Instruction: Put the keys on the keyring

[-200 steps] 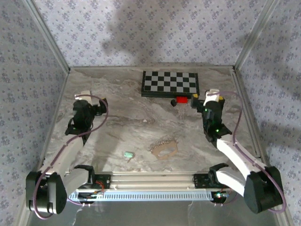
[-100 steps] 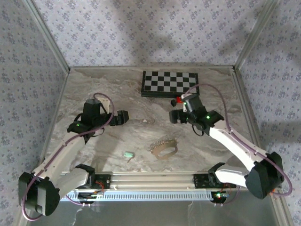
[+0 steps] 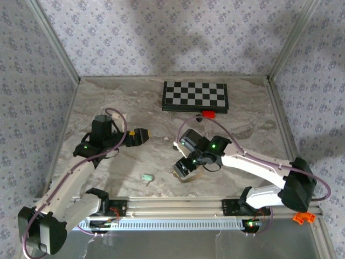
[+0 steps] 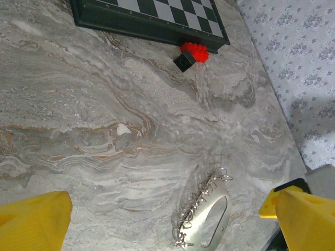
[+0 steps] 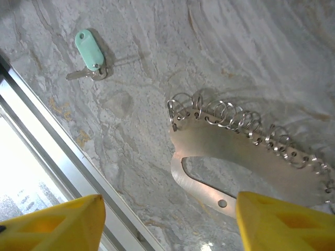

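The keyring (image 5: 246,141), a flat silvery plate edged with a row of small wire rings, was seen lying on the marble bench (image 3: 135,102) near its front edge. The right gripper (image 3: 182,168) was held directly over it, its yellow fingers (image 5: 282,219) spread apart either side of the plate, with nothing clamped. The key (image 5: 90,49), tagged in mint green, was seen flat on the bench to the keyring's left, apart from it. The left gripper (image 3: 143,135) was held wide apart above bare bench, farther back.
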{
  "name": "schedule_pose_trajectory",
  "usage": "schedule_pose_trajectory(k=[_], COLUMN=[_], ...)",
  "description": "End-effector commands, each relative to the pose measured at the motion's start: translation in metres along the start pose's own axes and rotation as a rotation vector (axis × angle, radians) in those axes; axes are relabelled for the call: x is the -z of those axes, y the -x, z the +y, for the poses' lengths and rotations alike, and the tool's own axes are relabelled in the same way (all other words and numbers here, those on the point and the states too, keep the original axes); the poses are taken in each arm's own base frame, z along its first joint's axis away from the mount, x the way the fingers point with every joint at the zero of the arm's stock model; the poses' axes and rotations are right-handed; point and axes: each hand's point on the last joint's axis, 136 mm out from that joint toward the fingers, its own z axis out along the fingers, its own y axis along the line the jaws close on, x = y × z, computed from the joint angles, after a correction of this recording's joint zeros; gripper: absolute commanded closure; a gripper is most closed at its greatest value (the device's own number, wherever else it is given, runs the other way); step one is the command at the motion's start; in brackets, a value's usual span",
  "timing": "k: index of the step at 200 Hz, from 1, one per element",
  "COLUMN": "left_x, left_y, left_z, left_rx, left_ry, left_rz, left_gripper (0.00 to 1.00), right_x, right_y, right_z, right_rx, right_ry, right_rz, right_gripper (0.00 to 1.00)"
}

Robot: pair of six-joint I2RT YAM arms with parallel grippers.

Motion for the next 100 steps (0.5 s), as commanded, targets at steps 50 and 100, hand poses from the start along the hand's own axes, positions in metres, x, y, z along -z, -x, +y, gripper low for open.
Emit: schedule_pose_trajectory(k=[50,100], left_x=[0.01,0.009], left_y=[0.007,0.008], left_z=[-0.019,-0.017], left_rx=[0.0,0.028], left_ry=[-0.069,-0.081], left_rz=[-0.022,-0.066], left_gripper=[0.01,0.01], right_x=[-0.038,-0.058], right_y=[-0.002,-0.01], right_z=[0.012,0.013], right_rx=[-0.007,0.01], right_ry=[0.061,0.047], right_rz=[0.044,0.096], right_gripper=[0.44,0.55])
